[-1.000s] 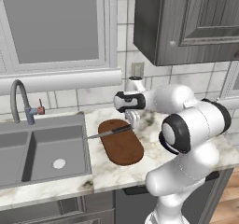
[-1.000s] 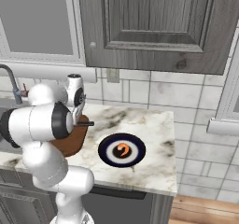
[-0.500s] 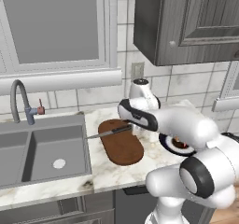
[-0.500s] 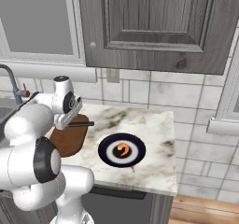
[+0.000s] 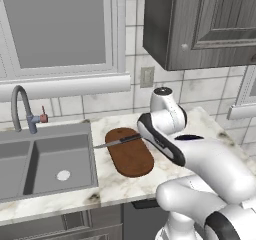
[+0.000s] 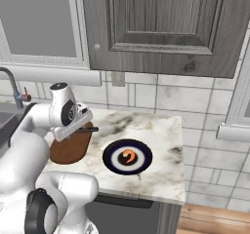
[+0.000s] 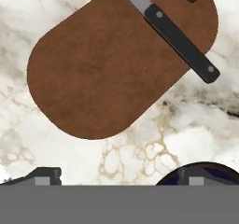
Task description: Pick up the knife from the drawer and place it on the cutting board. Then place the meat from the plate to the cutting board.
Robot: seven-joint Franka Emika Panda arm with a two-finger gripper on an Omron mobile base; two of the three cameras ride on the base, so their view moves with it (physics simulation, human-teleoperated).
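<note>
My pincer [image 7: 119, 175] was released, jaws wide, nothing between them, hanging above the marble counter [image 7: 140, 148] just off the cutting board [image 7: 112, 64]. The fingertips [image 7: 43, 176] sat low in the hand view, one over bare marble, the other over the dark rim of the plate [image 7: 205, 171].

Knife [image 7: 179, 41] lay across the board's far end, handle overhanging the edge on the plate side and blade running off towards the sink [image 5: 45, 164]. That part looked done to me.

Next job, as I judged it: the meat [image 6: 128, 156], sitting in the plate's dark centre, beside the board on the side away from the sink. It's a small chunk, so I'd centre the jaws right over it, come straight down, stop short of the plate and close gently. Then drop it on the open half of the board, clear of the knife.

Versus a second ago: my arm had swung from over the board's far end out towards the plate, wrist turned. Board, knife, plate and meat hadn't moved. Jaws were already wide then.
</note>
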